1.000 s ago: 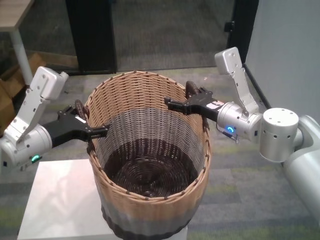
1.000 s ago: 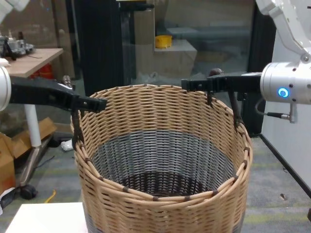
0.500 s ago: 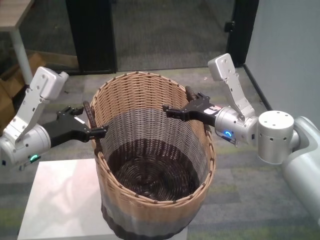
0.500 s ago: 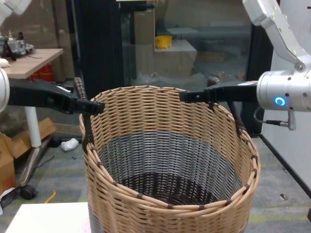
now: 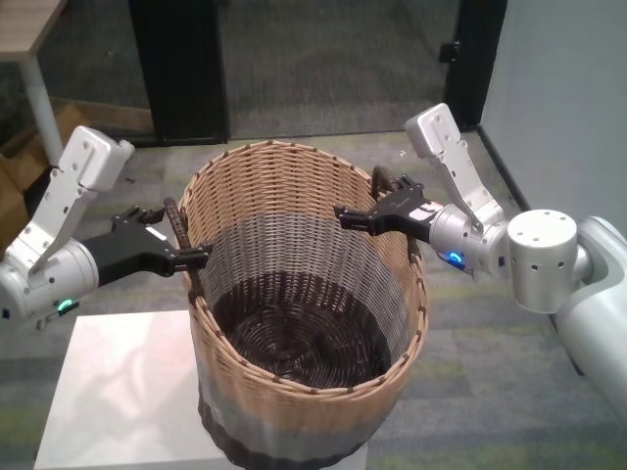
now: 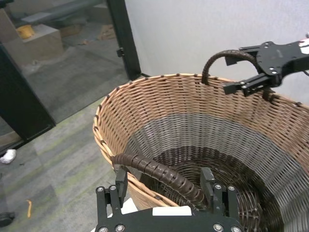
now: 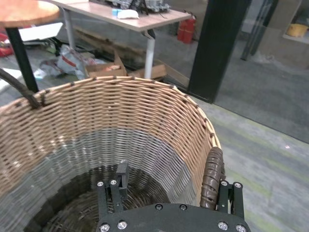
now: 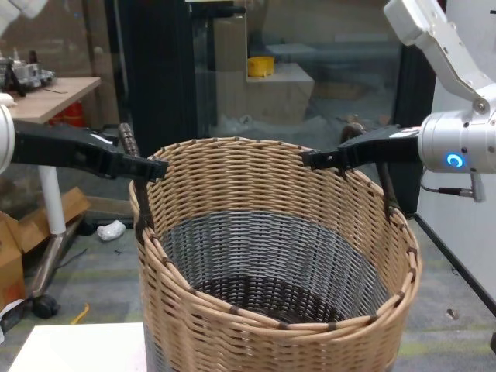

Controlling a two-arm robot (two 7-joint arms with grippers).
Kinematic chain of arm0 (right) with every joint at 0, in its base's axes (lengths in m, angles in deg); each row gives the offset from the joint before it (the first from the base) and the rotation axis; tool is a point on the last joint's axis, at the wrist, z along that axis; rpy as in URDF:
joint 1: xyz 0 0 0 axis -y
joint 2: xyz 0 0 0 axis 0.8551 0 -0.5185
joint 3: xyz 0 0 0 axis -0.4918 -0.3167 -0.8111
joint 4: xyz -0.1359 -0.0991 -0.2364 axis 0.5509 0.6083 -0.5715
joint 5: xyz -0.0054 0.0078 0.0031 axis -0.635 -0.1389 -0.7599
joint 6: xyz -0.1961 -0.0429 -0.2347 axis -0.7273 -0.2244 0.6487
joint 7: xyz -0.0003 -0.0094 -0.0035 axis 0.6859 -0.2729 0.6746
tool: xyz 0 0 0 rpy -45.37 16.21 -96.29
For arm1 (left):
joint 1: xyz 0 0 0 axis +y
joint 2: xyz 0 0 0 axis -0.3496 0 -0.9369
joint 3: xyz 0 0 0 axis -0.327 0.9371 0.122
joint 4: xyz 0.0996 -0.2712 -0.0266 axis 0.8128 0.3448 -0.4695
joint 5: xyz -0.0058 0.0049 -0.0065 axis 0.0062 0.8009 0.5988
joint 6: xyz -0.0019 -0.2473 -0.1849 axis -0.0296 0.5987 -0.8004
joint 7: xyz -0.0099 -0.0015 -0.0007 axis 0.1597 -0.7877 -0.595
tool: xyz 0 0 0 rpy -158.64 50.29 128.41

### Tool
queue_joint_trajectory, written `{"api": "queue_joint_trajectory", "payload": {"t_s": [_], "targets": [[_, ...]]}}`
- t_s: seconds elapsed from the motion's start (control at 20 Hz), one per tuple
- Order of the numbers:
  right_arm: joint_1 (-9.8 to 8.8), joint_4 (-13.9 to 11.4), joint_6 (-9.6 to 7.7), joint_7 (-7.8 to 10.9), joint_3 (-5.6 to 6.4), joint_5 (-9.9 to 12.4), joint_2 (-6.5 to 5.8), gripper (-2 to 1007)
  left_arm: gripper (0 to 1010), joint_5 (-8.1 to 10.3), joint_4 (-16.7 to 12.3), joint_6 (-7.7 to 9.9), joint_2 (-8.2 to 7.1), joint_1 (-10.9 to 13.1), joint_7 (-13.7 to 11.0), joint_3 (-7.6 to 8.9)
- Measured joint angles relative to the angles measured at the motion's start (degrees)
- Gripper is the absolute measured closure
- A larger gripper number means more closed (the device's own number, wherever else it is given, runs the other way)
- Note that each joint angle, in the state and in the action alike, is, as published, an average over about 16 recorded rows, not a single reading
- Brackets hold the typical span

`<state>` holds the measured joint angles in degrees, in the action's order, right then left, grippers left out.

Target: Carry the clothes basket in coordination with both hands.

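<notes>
- Watching both arms, you see the clothes basket [image 5: 304, 323] standing between them on the white bench [image 5: 118, 392], its base near the bench's edge.
- Your left gripper [image 6: 164, 186] has its fingers spread wide, and the left handle [image 6: 157, 171] arches between them, standing up but not yet pinched.
- Your right gripper [image 7: 171, 191] is likewise apart; the right handle [image 7: 212, 176] lies against one finger, just beside it, not clamped.
- Since neither handle is squeezed, you risk a loop sliding off toward the fingertips if you lift now.
- From the head view the basket leans toward your right gripper, so uneven height between the arms could tip it further and spill it off.
- Pulling the grippers apart, or moving one faster than the other, would likely twist the wicker rim or drag a handle free.
</notes>
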<state>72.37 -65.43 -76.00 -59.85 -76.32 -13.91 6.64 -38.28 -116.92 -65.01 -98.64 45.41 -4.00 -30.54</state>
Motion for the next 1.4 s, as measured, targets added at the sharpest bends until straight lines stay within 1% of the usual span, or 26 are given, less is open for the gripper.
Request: {"api": "queue_joint_trajectory", "payload": {"t_s": [0.3,0.6,0.8,1.1,1.4], "targets": [[0.76,1.3,-0.98,-1.16,-0.06,-2.4,0.17,0,8,0.0,0.1,0.45,-0.1,-0.3,-0.4,-0.28],[1.47,2.8,-1.54,-2.2,0.54,-4.1,0.54,0,8,-0.02,0.1,0.64,-0.24,-0.4,-0.6,-0.49],[1.96,3.7,-1.43,-2.79,1.17,-4.9,0.79,0,8,-0.03,0.0,0.7,-0.32,-0.3,-0.5,-0.52],[2.73,5.2,-0.8,-3.55,2.09,-6.1,0.99,0,8,-0.13,-0.1,0.74,-0.45,-0.3,-0.6,-0.58],[3.31,6.4,-0.16,-3.93,2.78,-7.3,1.09,0,8,-0.23,-0.1,0.77,-0.51,-0.3,-0.6,-0.63]]}}
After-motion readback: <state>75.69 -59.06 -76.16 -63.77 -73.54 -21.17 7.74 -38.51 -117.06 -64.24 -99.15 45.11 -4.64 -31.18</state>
